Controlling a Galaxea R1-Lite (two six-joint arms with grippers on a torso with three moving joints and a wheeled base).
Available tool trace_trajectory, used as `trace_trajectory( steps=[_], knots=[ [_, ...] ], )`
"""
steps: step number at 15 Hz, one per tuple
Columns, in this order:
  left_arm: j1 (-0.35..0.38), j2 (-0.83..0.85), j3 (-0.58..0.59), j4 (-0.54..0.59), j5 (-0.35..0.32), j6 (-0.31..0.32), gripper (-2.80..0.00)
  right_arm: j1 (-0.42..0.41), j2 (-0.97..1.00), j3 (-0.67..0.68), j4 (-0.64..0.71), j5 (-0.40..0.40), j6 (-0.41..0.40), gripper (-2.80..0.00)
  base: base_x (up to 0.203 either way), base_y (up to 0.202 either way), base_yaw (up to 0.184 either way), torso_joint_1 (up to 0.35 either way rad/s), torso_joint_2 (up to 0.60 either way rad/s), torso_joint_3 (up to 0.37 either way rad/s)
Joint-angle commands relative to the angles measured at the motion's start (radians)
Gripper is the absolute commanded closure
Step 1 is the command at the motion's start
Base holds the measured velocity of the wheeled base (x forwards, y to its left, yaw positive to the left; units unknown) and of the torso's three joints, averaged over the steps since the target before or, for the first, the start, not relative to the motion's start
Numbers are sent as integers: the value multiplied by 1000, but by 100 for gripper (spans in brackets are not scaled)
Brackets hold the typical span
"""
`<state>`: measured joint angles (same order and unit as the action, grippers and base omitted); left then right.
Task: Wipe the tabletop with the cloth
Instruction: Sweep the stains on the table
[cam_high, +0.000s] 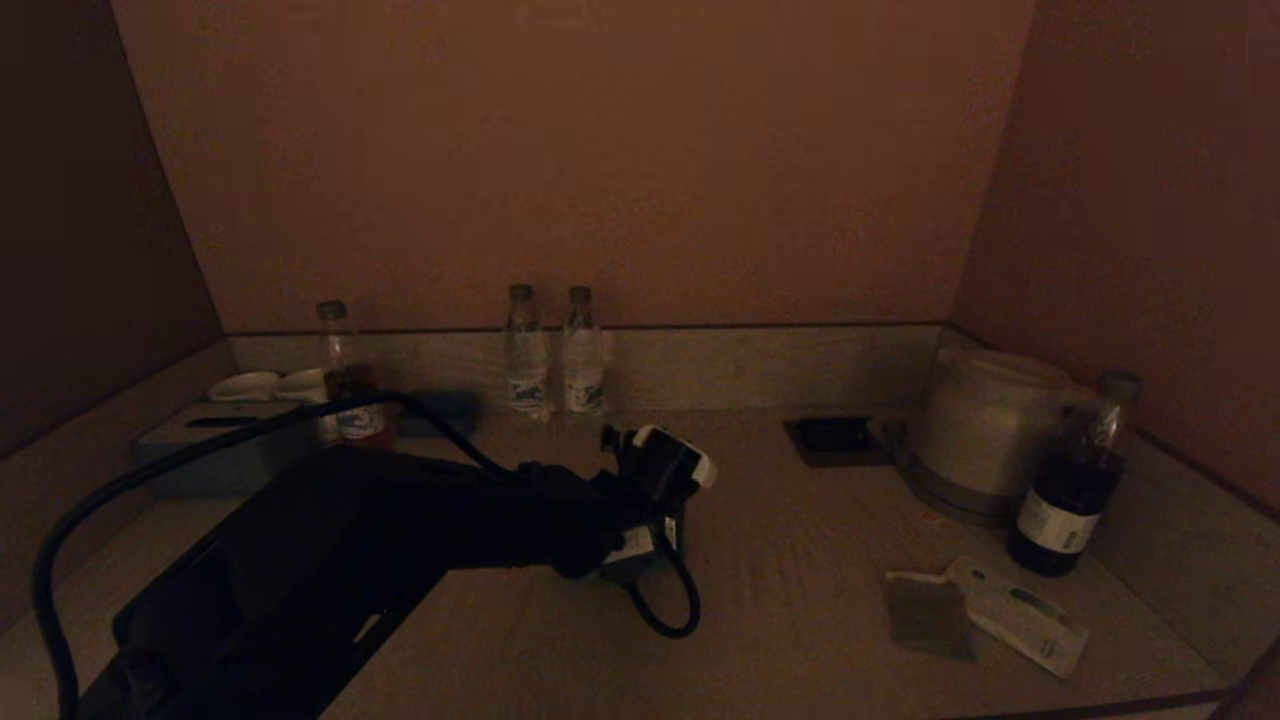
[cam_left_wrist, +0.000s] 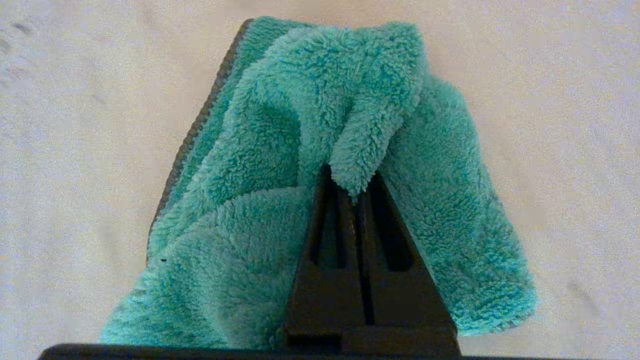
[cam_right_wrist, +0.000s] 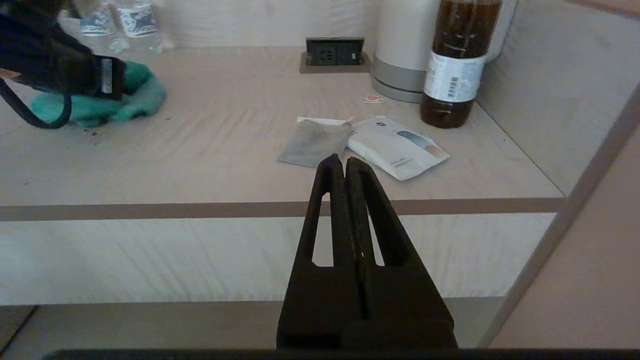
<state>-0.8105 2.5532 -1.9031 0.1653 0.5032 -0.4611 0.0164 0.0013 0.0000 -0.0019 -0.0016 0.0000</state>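
Note:
My left gripper (cam_left_wrist: 352, 182) is shut on a fold of the fluffy teal cloth (cam_left_wrist: 280, 150). The cloth lies bunched flat on the pale tabletop (cam_left_wrist: 75, 150) under the gripper. In the head view the left arm reaches to the middle of the tabletop (cam_high: 800, 540), and its gripper (cam_high: 645, 555) points down with the cloth mostly hidden beneath it. The right wrist view shows the cloth (cam_right_wrist: 100, 107) under the left arm (cam_right_wrist: 55, 65), with dark crumbs (cam_right_wrist: 92, 134) beside it. My right gripper (cam_right_wrist: 344, 161) is shut and empty, held off the table's front edge.
A white kettle (cam_high: 985, 425) and a dark bottle (cam_high: 1070, 480) stand at the right. A white packet (cam_high: 1020, 610) and grey sachet (cam_high: 930, 615) lie front right. A socket (cam_high: 830, 438), two water bottles (cam_high: 527, 355) and a tray (cam_high: 215, 430) line the back.

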Motion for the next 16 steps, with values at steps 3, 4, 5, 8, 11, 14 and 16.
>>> trace_trajectory(
  steps=[3, 4, 5, 8, 11, 14, 16],
  knots=[
    [-7, -33, 16, 8, 2, -5, 0, 0, 0, 0, 0, 0, 0, 0, 0, 0, 0, 0, 0, 0],
    [-7, -42, 40, 21, 7, -5, 0, 0, 0, 0, 0, 0, 0, 0, 0, 0, 0, 0, 0, 0],
    [-5, -53, 65, 47, 17, -11, 0, 0, 0, 0, 0, 0, 0, 0, 0, 0, 0, 0, 0, 0],
    [26, -73, 114, 130, 78, -54, 0, 0, 0, 0, 0, 0, 0, 0, 0, 0, 0, 0, 0, 0],
    [58, -83, 133, 137, 103, -54, 0, 0, 0, 0, 0, 0, 0, 0, 0, 0, 0, 0, 0, 0],
    [76, -76, 124, 135, 132, -50, 0, 0, 0, 0, 0, 0, 0, 0, 0, 0, 0, 0, 0, 0],
    [93, -62, 113, 132, 133, -44, 0, 0, 0, 0, 0, 0, 0, 0, 0, 0, 0, 0, 0, 0]
  ],
)
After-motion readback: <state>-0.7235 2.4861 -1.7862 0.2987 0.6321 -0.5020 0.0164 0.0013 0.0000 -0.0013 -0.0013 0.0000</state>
